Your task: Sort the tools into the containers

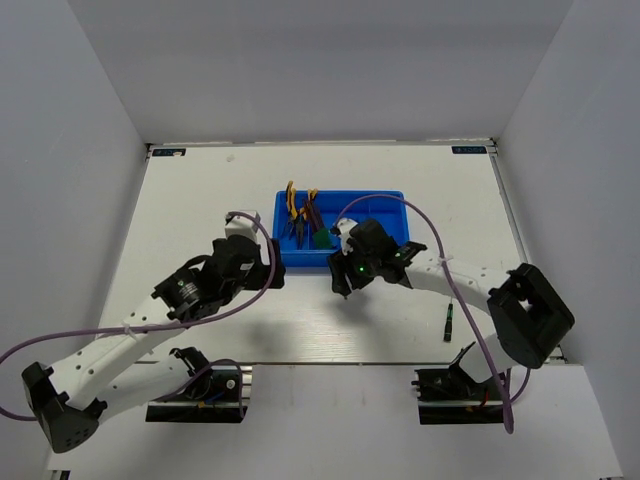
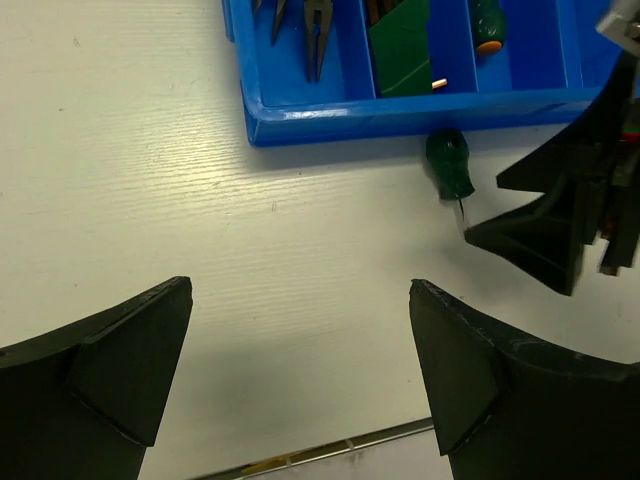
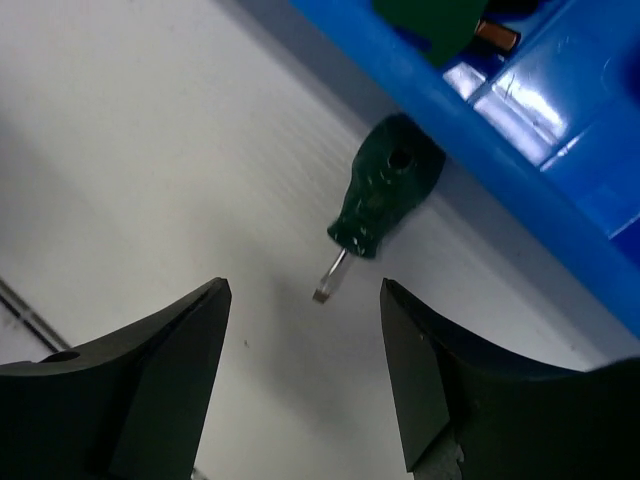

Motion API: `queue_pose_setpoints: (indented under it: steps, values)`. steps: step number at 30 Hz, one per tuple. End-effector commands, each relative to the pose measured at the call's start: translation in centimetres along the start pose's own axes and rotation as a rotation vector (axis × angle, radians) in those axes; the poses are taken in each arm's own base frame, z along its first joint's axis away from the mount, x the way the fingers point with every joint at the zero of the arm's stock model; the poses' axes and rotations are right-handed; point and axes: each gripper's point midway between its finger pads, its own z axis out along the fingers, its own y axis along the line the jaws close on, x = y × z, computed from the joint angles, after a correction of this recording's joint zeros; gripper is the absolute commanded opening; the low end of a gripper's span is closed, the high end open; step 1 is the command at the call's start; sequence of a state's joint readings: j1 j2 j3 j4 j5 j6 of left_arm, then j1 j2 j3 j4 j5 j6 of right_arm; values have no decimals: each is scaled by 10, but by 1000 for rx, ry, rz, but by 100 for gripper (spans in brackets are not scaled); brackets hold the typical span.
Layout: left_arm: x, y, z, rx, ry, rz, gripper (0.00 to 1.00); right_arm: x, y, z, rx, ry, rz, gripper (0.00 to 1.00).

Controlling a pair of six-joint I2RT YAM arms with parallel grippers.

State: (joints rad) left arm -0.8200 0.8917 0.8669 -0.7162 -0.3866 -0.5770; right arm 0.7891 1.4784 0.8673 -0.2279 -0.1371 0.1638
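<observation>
A stubby green screwdriver [image 3: 385, 200] lies on the white table just outside the near wall of the blue tray [image 3: 480, 120], with its blade pointing away from the tray. My right gripper [image 3: 305, 290] hovers over the blade tip, open and holding nothing. In the left wrist view the same screwdriver [image 2: 450, 165] lies below the tray rim [image 2: 400, 112]. My left gripper [image 2: 300, 300] is wide open over bare table to its left. Inside the tray lie pliers [image 2: 316, 35], the green hex-key set [image 2: 402, 45] and another green screwdriver [image 2: 487, 22]. A thin black screwdriver [image 1: 449, 323] lies on the table at right.
White walls enclose the table on three sides. The two arms [image 1: 220, 275] [image 1: 470, 280] reach in close together at the tray's near edge [image 1: 300, 266]. The table's front edge [image 2: 330, 450] runs just below my left gripper.
</observation>
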Motion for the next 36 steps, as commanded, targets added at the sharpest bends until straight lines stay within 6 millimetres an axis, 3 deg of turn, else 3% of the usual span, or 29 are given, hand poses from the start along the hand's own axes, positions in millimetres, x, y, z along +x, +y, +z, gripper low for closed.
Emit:
queue_pose_setpoints:
  steps: [1, 9, 12, 15, 16, 18, 19, 20, 21, 22, 23, 26, 27, 29, 31, 32, 33, 36]
  values:
    - [-14, -4, -6, 32, -65, -54, 100, -29, -3, 17, 68, -129, 5, 68]
    - [-10, -7, -8, 53, -53, -54, 100, -25, -19, 48, 223, -114, 0, 68]
    - [-7, -4, -9, 56, -56, -55, 100, -21, -22, 52, 251, -98, 6, 62]
    - [-9, -7, -11, 73, -66, -62, 100, -14, -22, 54, 267, -79, 9, 45]
    - [-9, -7, -11, 73, -66, -62, 100, -11, -21, 54, 268, -70, 9, 30]
    - [-9, -7, -11, 73, -66, -62, 100, -2, -22, 52, 277, -46, 5, 13]
    - [-9, -8, -11, 81, -61, -61, 100, -5, -15, 47, 256, -59, 2, 3]
    - [-9, -8, -11, 81, -61, -61, 100, -3, -10, 45, 234, -54, -9, 0]
    - [-10, -8, -14, 86, -69, -65, 100, 5, -5, 42, 203, -27, -22, 0]
    - [-14, -9, -15, 91, -76, -68, 100, -7, 5, 29, 164, -64, -40, 0]
    - [-12, -8, -15, 86, -69, -65, 100, -4, 25, 25, 60, -42, -49, 0]
    - [-14, -11, -18, 99, -71, -68, 100, -8, 57, -4, -115, 19, -88, 0]
    - [-16, -12, -18, 104, -80, -72, 100, -15, 86, -19, -277, 26, -114, 0]
    - [-19, -13, -17, 110, -89, -66, 100, -18, 117, -48, -454, 54, -200, 0]
    - [-19, -16, -16, 114, -79, -63, 100, -23, 132, -68, -541, 58, -233, 0]
    - [-22, -19, -15, 117, -83, -65, 100, -36, 134, -77, -530, 19, -244, 0]
    - [-20, -19, -12, 111, -74, -61, 100, -44, 124, -75, -462, 2, -225, 0]
    - [-22, -22, -12, 124, -77, -64, 100, -80, 72, -67, -150, -107, -158, 0]
